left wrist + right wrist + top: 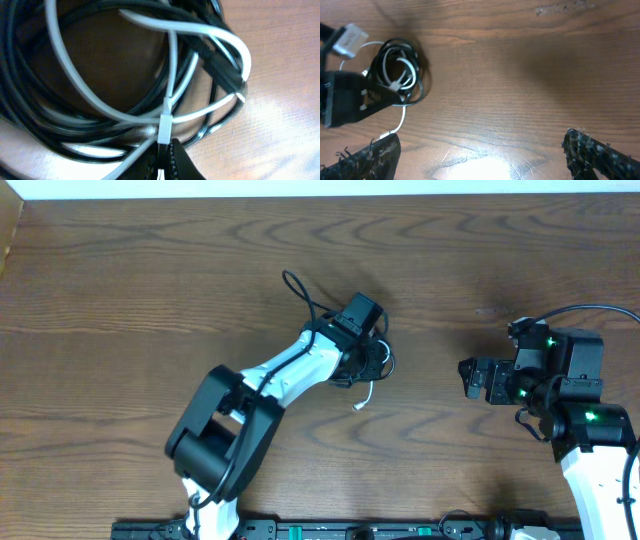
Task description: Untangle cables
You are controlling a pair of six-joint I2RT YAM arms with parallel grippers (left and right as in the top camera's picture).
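The black cable (65, 127) and the white cable (172, 75) lie tangled in one loose coil on the wooden table (150, 290). My left gripper (164, 148) sits right at the coil's edge, shut on the white cable near its plug sleeve (164, 125). From overhead the coil (374, 364) is mostly hidden under the left gripper (368, 358), and a white tail (364, 400) trails out toward the front. My right gripper (470, 378) stands open off to the right of the coil, empty. In the right wrist view the coil (400, 70) is at the upper left, well away from the right fingers (600, 155).
A black arm cable (300, 292) arcs over the table behind the left wrist. Another arm cable (590, 308) loops above the right arm. The table's left edge (8, 250) is at the far left.
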